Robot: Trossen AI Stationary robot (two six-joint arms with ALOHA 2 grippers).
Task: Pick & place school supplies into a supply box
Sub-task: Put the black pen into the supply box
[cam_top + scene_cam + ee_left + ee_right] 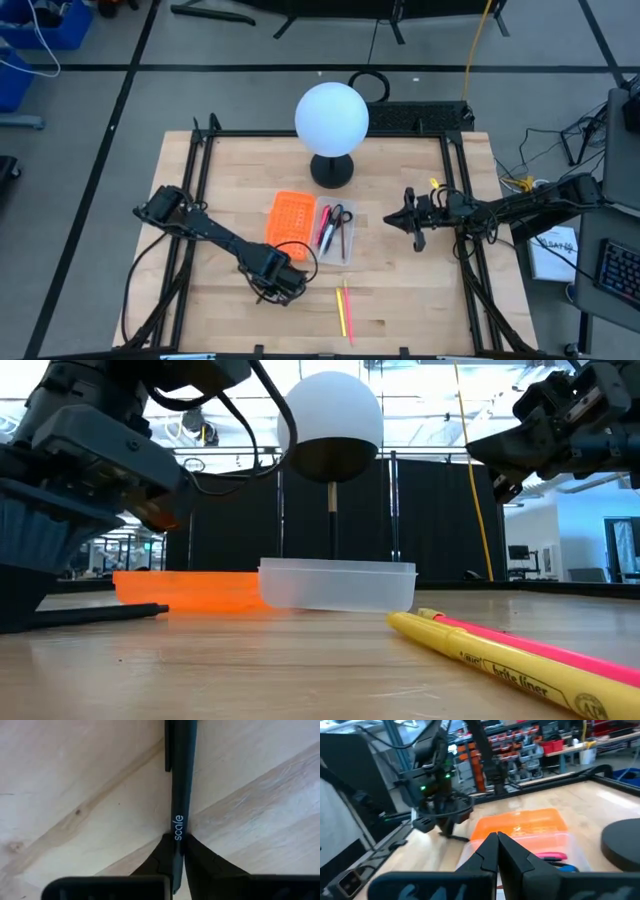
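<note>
Black pen (181,780) pinched in left claw (283,283), lower centre, low on table (400,300). Light, stiff, slick; mid-barrel grip best. Supply box (345,250) mid-frame. 2 highlighters (344,310) below. Right claw (412,222) closed, empty, right of box.

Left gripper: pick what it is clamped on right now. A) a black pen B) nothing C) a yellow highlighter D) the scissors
A: in the left wrist view the left gripper is shut on a black pen printed with white lettering, over the bare wooden table.
</note>
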